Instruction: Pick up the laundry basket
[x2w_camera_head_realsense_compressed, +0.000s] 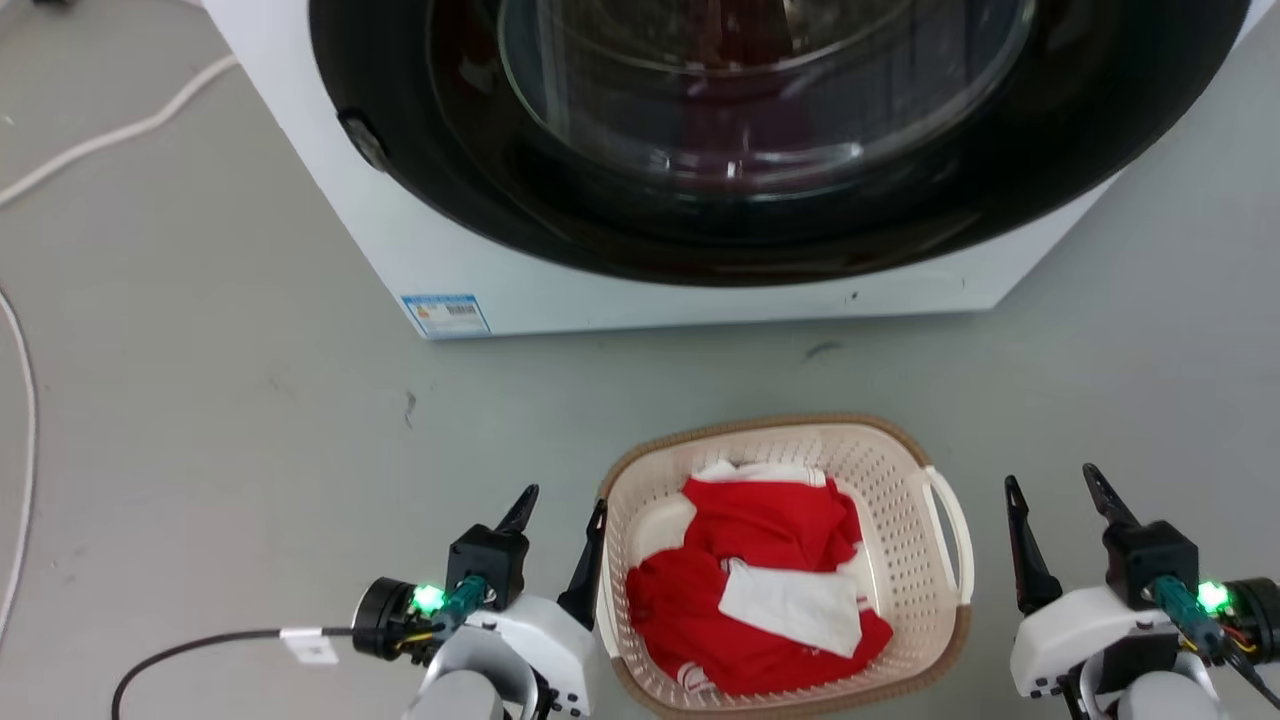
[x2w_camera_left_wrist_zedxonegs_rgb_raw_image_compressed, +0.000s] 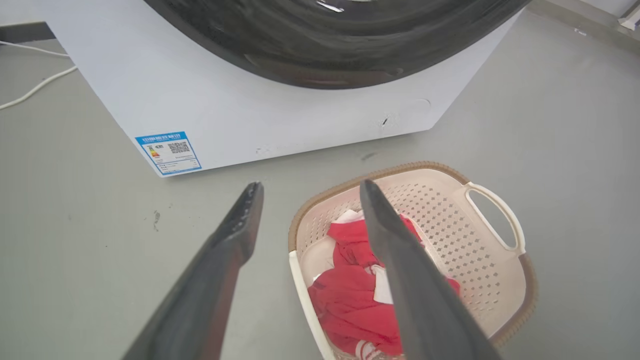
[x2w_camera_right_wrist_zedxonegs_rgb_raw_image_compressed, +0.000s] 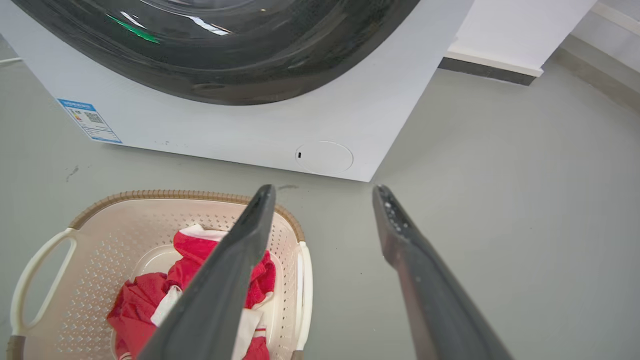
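1. Two grippers are seen flanking the laundry basket (x2w_camera_head_realsense_compressed: 895, 560), which stands on the grey floor (x2w_camera_head_realsense_compressed: 200, 420) just before the front of the washing machine (x2w_camera_head_realsense_compressed: 450, 250), with a strip of bare floor between them.
2. The left gripper (x2w_camera_head_realsense_compressed: 562, 503) is held with its fingers spread wide and nothing between them. Its inner finger lies just beside the basket's left rim; whether it touches cannot be told.
3. The right gripper (x2w_camera_head_realsense_compressed: 1052, 480) is likewise held wide and empty. Bare floor is visible between it and the basket's right handle (x2w_camera_head_realsense_compressed: 950, 530).
4. A crumpled red and white garment (x2w_camera_head_realsense_compressed: 760, 570) is seen inside the basket, well below the brown rim, so the load is judged light.
5. The perforated plastic walls are judged stiff but thin enough to flex if squeezed, and the smooth plastic may slip between narrow fingers.
6. The white loop handles on the two sides are judged the best places to be taken. One should be taken by each gripper and both raised together, so that the basket is kept level. If only one were lifted, the basket would likely tip.
7. Nothing has been grasped yet. The approach to the handles is judged to be the step in hand.
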